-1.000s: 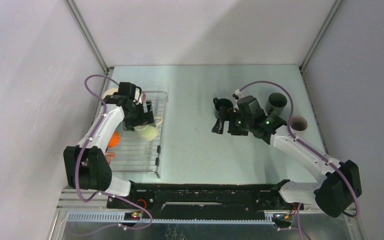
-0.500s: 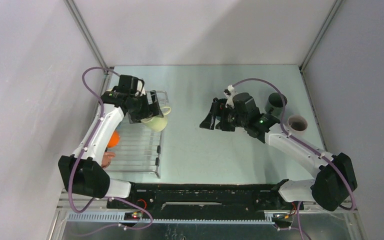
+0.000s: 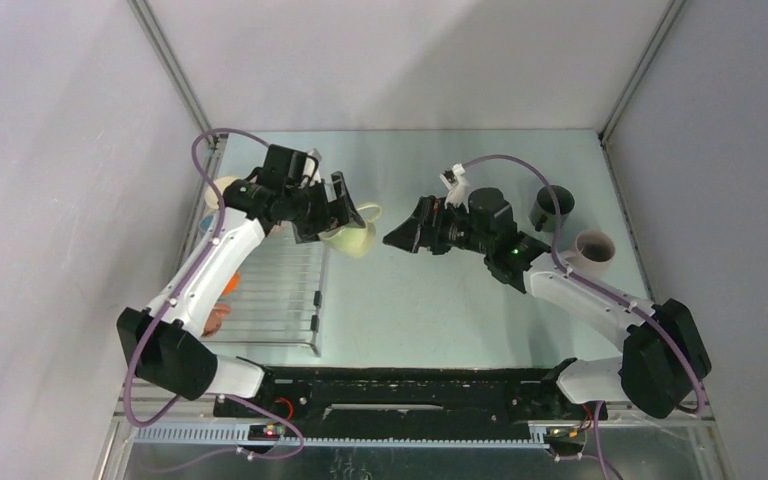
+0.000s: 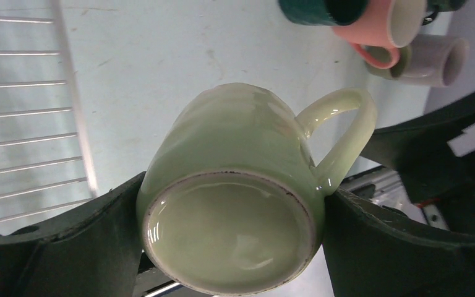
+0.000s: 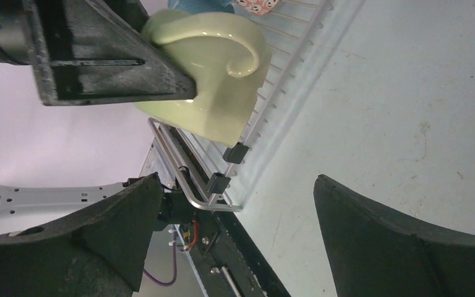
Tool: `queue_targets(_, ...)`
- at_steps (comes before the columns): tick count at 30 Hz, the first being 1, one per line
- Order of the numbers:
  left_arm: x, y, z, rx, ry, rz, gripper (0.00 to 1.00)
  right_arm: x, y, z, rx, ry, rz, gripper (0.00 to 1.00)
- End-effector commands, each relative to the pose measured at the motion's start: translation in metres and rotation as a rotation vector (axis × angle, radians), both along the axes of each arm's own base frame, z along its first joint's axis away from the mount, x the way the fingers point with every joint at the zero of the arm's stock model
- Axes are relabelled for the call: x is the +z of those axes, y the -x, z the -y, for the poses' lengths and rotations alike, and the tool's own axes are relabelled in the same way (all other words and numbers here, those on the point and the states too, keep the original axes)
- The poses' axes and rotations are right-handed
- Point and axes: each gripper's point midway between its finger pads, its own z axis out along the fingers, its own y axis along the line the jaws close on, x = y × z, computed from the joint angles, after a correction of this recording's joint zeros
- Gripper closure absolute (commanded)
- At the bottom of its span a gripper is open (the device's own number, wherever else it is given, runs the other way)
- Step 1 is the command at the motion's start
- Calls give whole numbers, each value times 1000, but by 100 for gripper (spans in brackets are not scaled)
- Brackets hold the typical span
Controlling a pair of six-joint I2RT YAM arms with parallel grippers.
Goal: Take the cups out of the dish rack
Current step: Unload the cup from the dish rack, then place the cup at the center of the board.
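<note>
Left jaws: clenched across the body of the pale green mug (image 4: 235, 185), one finger on each flank, the hold firm in my left wrist view. Right jaws: spread wide, nothing between them. The mug (image 3: 352, 235) is carried clear of the worktop (image 3: 430, 310), just past the right edge of the dish rack (image 3: 280, 290), which sits along the worktop's left edge. It is held tipped over: the base faces back at my left wrist and the handle juts out sideways, toward my right arm. My right jaws stand level with it, near but not touching, and from them the mug (image 5: 216, 80) lies straight ahead to the left, handle side presented. Judgement: this is a handover or a set-down near mid-worktop; my right arm is the free one and the nearer. Two cups already stand by the right edge, a dark cup (image 3: 552, 207) and a paler cup (image 3: 596, 247). An orange cup (image 3: 227, 278) remains in the rack, so unloading is unfinished.
</note>
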Motion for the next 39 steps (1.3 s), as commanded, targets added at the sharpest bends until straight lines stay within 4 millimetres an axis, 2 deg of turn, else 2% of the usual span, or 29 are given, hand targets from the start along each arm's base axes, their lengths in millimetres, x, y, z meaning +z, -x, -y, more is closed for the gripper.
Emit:
queue_targets(1,72,-16,35,-25,197,159,100,27,-5,2,11,-106,92,0)
queue_targets(5,85,-14,52,-47,263,165,100,35,-7,9,14,-146,117,0)
queue_targets(13,106,-8,82,-106,376,174,100,56,-5,9,47,-240,156,0)
queue_targets(24,132,-1,112,-180,551,178,100,90,5,16,74,-373,186,5)
queue_targets(32,142,4,125,-212,681,164,100,110,12,19,88,-429,208,15)
queue_targets(39,139,11,130,-230,751,143,100,120,16,24,77,-446,225,23)
